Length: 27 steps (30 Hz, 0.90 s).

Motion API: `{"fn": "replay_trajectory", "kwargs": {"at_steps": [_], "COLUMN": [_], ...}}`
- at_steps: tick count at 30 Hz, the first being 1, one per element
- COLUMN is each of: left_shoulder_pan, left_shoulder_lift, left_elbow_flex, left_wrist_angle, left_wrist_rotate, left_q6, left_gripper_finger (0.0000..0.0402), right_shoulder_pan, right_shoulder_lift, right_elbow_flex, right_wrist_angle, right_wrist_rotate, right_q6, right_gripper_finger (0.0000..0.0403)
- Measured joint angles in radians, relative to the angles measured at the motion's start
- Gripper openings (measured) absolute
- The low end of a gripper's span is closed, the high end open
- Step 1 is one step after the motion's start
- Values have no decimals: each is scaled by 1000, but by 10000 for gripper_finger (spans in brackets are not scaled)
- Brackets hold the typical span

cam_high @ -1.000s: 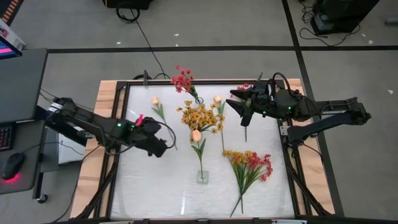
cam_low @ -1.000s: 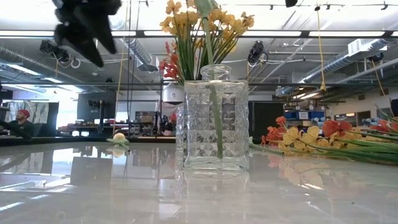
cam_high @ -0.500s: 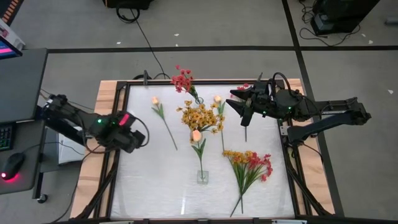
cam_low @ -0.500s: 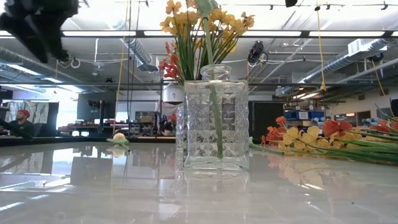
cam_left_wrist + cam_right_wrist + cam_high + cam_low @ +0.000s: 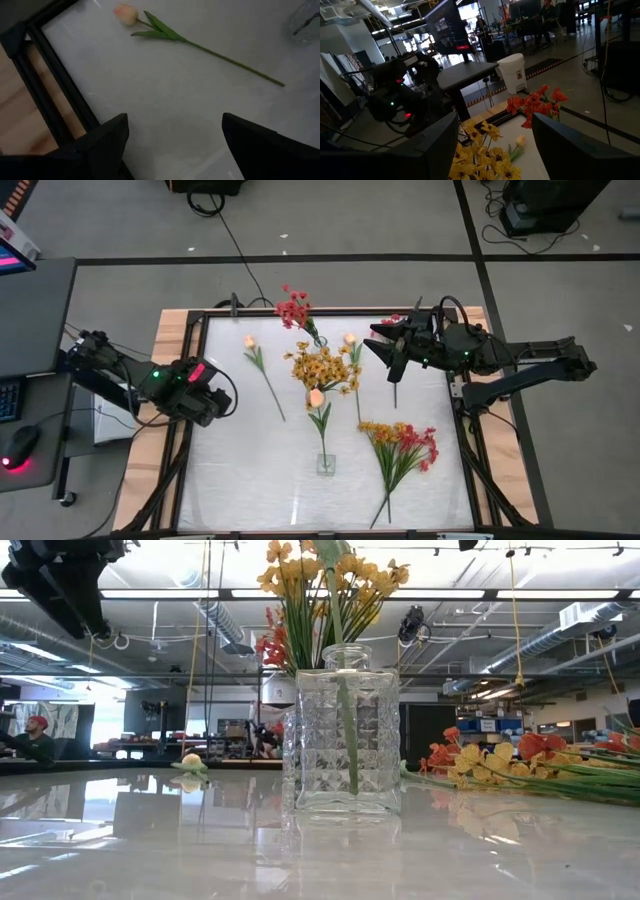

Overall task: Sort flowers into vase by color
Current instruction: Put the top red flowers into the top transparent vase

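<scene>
My left gripper (image 5: 213, 406) hangs open over the table's left edge, tipped downward, with nothing between its fingers (image 5: 172, 145). A peach tulip (image 5: 125, 14) lies flat on the table beyond it, its stem (image 5: 268, 385) running toward the near side. A glass vase (image 5: 345, 740) near the front holds one peach tulip (image 5: 316, 397). Yellow flowers (image 5: 320, 367) and red flowers (image 5: 293, 307) stand upright farther back. My right gripper (image 5: 372, 346) is raised, level and open (image 5: 492, 150), above a red sprig (image 5: 394, 385) lying on the table.
Another peach tulip (image 5: 350, 338) lies beside the yellow flowers. A bundle of yellow-orange and red sprigs (image 5: 400, 445) lies at the near right. A black frame (image 5: 55, 95) edges the white tabletop. Bare tabletop shows at the near left (image 5: 240, 480).
My left gripper has drawn back from above the lying tulip's stem toward the table's left edge, rising a little and tipping, still open. The tulip stays where it was. My right arm has kept still.
</scene>
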Motion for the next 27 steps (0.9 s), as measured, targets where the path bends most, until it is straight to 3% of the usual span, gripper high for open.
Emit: {"fn": "replay_trajectory", "kwargs": {"at_steps": [18, 27], "left_shoulder_pan": [0, -16], "left_shoulder_lift": [1, 1], "left_elbow_flex": [0, 0], "left_wrist_angle": [110, 514], "left_wrist_rotate": [-9, -192], "left_q6": [-12, 153], "left_gripper_finger": [327, 327], "right_shoulder_pan": [0, 0], "right_shoulder_lift": [0, 0], "right_elbow_flex": [0, 0], "right_wrist_angle": [23, 35], "right_wrist_rotate": [-10, 1], "right_q6": [0, 0], "right_gripper_finger": [261, 261]}}
